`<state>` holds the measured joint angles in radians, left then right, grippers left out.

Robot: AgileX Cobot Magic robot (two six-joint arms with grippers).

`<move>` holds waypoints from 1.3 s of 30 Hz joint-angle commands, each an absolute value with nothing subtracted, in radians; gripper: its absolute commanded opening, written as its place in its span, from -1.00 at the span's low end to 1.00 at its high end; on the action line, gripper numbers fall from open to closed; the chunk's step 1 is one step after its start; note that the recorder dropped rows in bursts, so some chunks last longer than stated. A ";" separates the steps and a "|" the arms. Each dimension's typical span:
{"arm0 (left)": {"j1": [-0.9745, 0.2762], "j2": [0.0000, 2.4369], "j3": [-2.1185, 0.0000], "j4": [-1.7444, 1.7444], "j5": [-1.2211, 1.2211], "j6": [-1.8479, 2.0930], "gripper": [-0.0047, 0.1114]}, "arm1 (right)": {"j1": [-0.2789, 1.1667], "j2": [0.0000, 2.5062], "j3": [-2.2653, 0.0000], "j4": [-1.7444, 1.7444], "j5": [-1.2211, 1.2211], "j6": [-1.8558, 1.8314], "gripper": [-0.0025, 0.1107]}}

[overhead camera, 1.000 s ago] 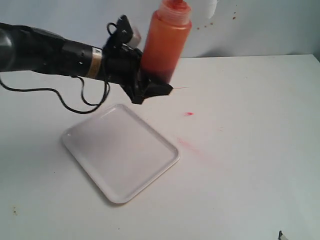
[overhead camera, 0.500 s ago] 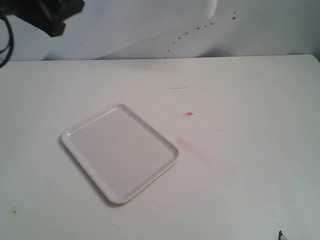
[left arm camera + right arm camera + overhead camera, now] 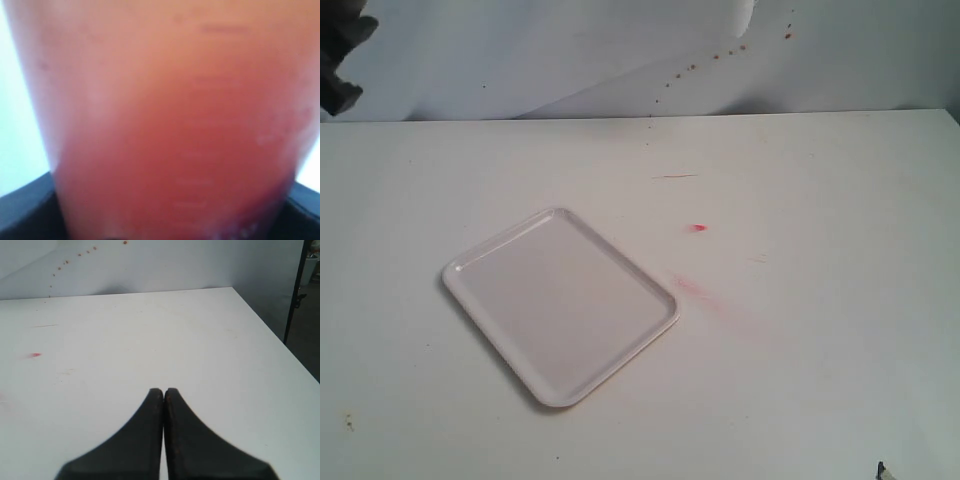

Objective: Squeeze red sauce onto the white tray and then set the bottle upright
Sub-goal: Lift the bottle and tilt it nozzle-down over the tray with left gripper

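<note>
The bottle (image 3: pixel 165 115) fills the left wrist view as a blurred orange-red wall of red sauce; its cap and nozzle are out of view. My left gripper (image 3: pixel 165 222) is shut on it, with dark fingers (image 3: pixel 22 210) at both sides. In the exterior view the bottle is out of frame, and only a dark piece of the left arm (image 3: pixel 338 60) shows at the top left edge. The white tray (image 3: pixel 560 300) lies flat on the table with nothing on it. A small red sauce blob (image 3: pixel 697 228) sits on the table to the tray's right. My right gripper (image 3: pixel 164 391) is shut and holds nothing.
Pale pink smears (image 3: pixel 698 292) mark the white table beside the tray's right corner, and a thin red streak (image 3: pixel 675 176) lies further back. Red spatter dots the back wall (image 3: pixel 720 55). The table's edge (image 3: pixel 270 335) drops off in the right wrist view.
The left arm has carried the bottle up and to the left, from above the tray's far corner to out of the exterior view. Tray and right gripper have not moved.
</note>
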<state>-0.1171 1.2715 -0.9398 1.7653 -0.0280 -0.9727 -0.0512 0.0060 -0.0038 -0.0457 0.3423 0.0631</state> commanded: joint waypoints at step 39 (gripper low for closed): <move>-0.281 1.425 -0.867 1.744 0.311 0.101 -0.92 | 0.021 0.000 -0.060 0.336 0.036 0.102 -0.96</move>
<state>-0.2736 1.4207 -0.8379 1.7532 0.2984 0.0544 -0.0193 0.0060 -0.0194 0.3395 -0.0101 0.1040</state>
